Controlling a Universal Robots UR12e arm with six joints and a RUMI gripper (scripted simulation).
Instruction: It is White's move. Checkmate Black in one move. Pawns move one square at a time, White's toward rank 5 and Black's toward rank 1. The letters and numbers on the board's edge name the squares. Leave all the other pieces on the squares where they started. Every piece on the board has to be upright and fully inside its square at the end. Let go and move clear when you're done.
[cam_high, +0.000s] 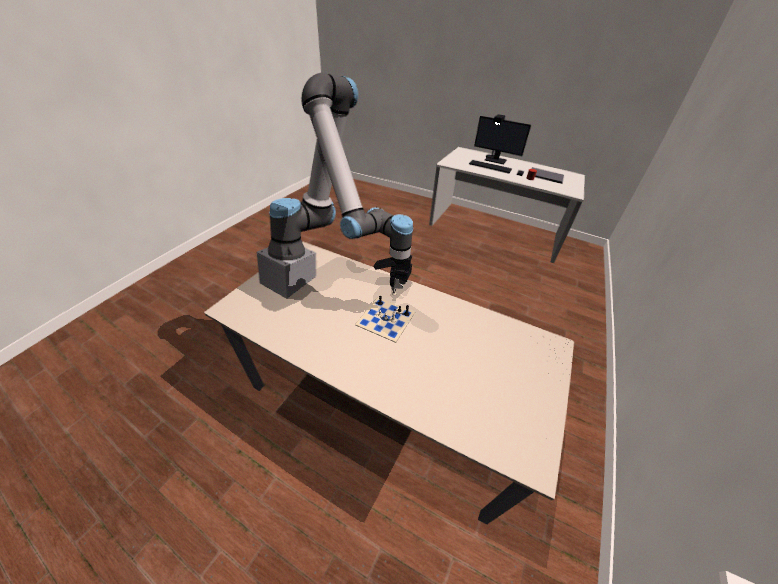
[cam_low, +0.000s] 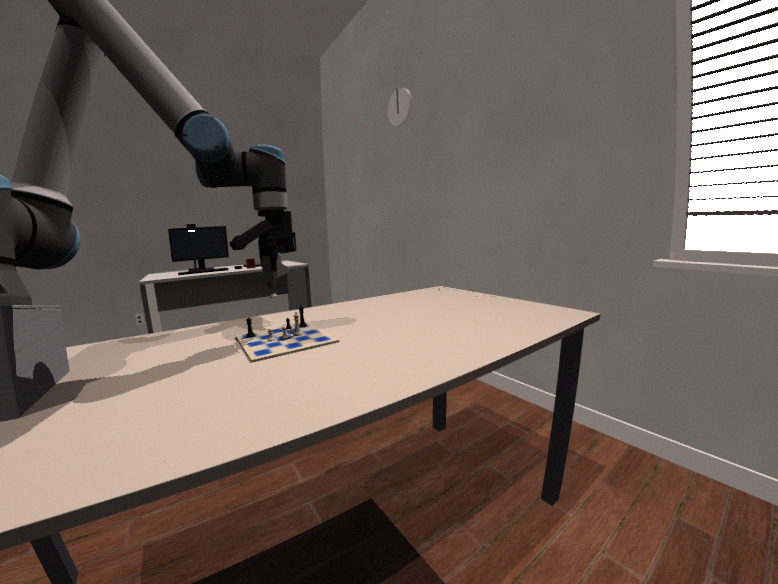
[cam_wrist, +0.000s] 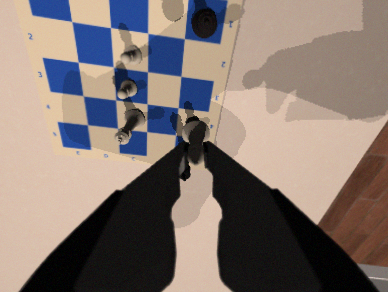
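Note:
A small blue and cream chessboard lies on the table; it also shows in the exterior view and in the wrist view. My gripper is shut on a white piece and holds it in the air over the board's corner near ranks 4 and 5. In the top and exterior views the gripper hangs well above the board. On the board stand a black piece on rank 1, two white pawns, a tall black piece and a white piece. A dark piece partly shows behind the held one.
The arm's grey base block stands at the table's far left corner. A white desk with a monitor stands at the back wall. The table edge runs to the right of the board in the wrist view.

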